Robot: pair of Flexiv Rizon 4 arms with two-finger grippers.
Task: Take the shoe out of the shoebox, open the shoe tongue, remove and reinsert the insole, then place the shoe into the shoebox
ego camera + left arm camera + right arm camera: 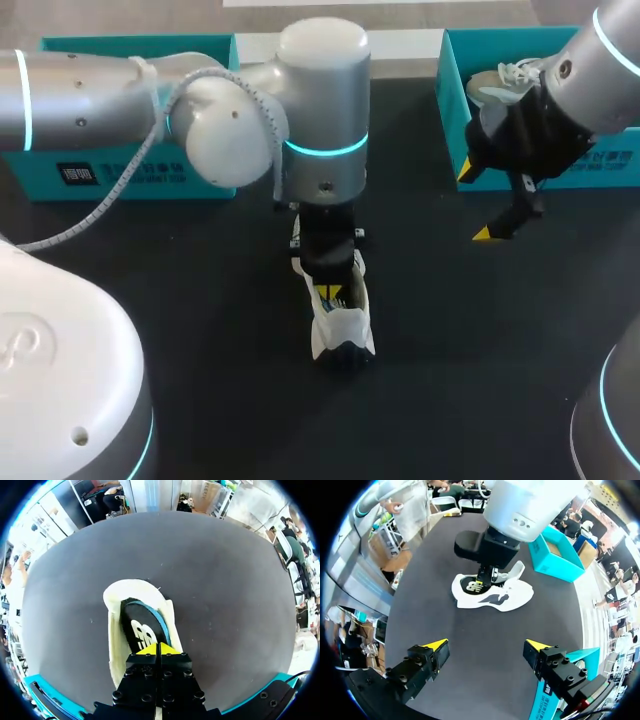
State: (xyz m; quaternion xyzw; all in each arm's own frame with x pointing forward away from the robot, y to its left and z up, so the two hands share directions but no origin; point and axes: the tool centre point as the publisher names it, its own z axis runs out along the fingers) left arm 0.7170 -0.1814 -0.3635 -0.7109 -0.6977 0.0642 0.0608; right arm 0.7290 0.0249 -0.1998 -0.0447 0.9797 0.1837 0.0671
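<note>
A white shoe (340, 325) (117, 630) (512, 597) lies on the black table near the middle, heel toward the front edge. Its black insole (142, 627) (475, 585), with a blue rim and a white logo, sits in the opening. My left gripper (330, 293) (159, 649) (481, 580) points straight down into the shoe, its yellow tips shut together on the insole's heel end. To the right, my right gripper (474, 203) (486, 645) hangs wide open above the table, holding nothing, just in front of the right shoebox (450, 110).
The teal right shoebox holds a second grey-white shoe (505, 85). Another teal box (120, 175) (555, 560) stands at the back left, partly behind my left arm. Bare black tabletop surrounds the shoe.
</note>
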